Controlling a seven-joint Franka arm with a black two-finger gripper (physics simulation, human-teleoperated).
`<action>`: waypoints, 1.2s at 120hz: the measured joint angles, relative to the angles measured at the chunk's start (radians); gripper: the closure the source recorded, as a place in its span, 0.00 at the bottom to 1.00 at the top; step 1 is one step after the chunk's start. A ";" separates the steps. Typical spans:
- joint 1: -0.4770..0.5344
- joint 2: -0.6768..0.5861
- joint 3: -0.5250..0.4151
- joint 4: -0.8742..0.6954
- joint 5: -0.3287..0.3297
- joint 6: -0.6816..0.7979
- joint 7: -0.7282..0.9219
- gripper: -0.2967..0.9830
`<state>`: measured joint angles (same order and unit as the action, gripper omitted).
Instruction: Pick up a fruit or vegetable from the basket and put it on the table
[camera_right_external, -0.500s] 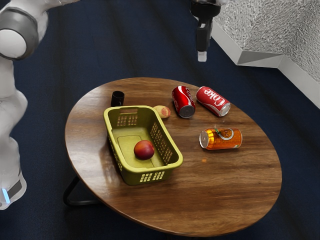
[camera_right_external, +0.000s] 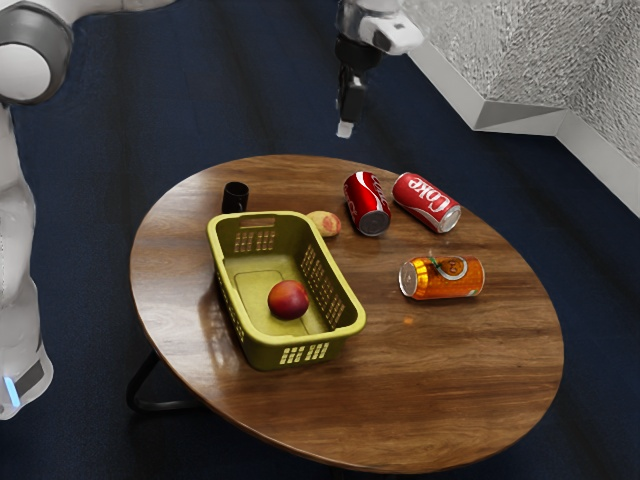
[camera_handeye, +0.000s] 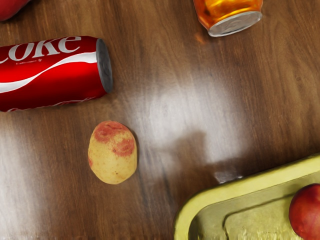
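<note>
While a smooth, round red fruit (camera_right_external: 288, 299) sits in the slotted, yellow-green basket (camera_right_external: 262, 352), left of centre in the exterior view, an oval, red-blotched yellow potato (camera_right_external: 326, 224) lies beside it on wood-grained table (camera_right_external: 430, 370). Farther: glossy, cylindrical Coke cans (camera_right_external: 427, 202), upper right; black gripper (camera_right_external: 344, 130), top centre, opening unreadable, nothing seen in hold.

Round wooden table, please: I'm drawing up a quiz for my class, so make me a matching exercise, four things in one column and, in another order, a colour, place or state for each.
Things:
1. basket
2. nectarine
3. cup
4. orange-coloured can

Descriptions:
A. lying on its side
B. black
C. olive green, with holes in its walls
D. inside the basket

Right pairs: 1-C, 2-D, 3-B, 4-A
</note>
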<state>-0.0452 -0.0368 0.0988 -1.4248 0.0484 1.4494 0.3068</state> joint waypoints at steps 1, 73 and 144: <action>0.020 -0.031 -0.029 -0.043 -0.001 0.011 -0.002 0.25; 0.796 -0.806 -0.831 -0.611 -0.359 0.151 -0.066 0.25; 0.558 -0.582 -0.726 -0.607 -0.293 0.125 -0.175 0.25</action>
<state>0.5131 -0.6184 -0.6274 -2.0322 -0.2442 1.5748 0.1318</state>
